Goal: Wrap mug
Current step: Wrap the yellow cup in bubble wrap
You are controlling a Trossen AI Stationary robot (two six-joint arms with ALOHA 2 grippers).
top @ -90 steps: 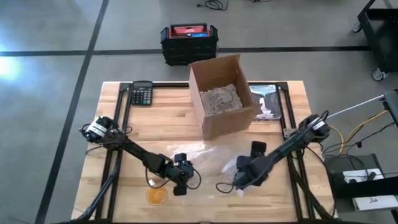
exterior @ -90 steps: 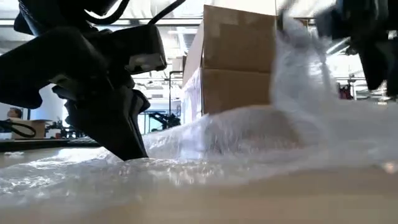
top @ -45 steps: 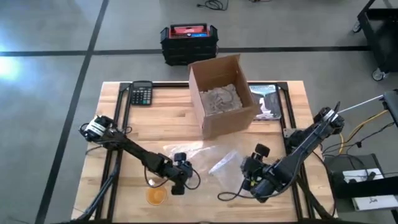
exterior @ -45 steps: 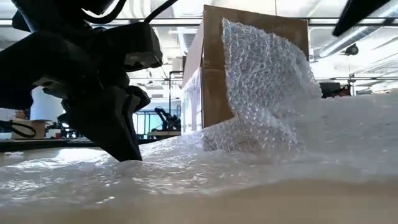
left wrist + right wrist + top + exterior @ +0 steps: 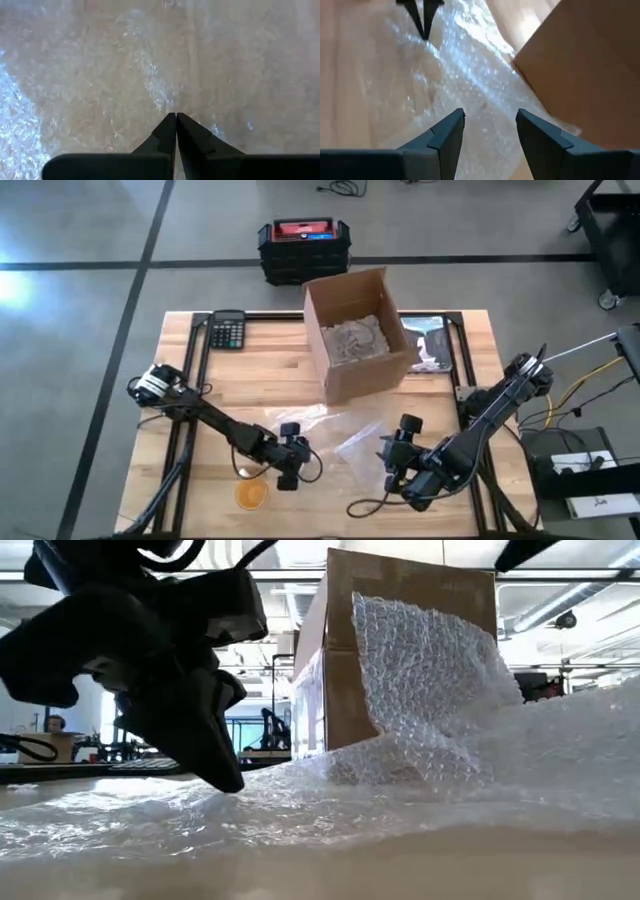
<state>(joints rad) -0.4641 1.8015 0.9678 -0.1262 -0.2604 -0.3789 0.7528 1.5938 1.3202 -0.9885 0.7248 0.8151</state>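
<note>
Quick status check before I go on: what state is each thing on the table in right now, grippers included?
Bubble wrap: spread on the table, one part folded up.
Cardboard box: open, upright, packing material inside.
Mug: on the table, unwrapped, off the wrap.
Left gripper: shut, tips down on the wrap.
Right gripper: open, holding nothing.

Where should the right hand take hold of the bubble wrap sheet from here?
Probably the raised flap of the bubble wrap nearest the cardboard box: it stands up off the table, giving a free edge to pinch. The open right hand could come in from its own side, low. The left hand, shut, pins the sheet's other end.
</note>
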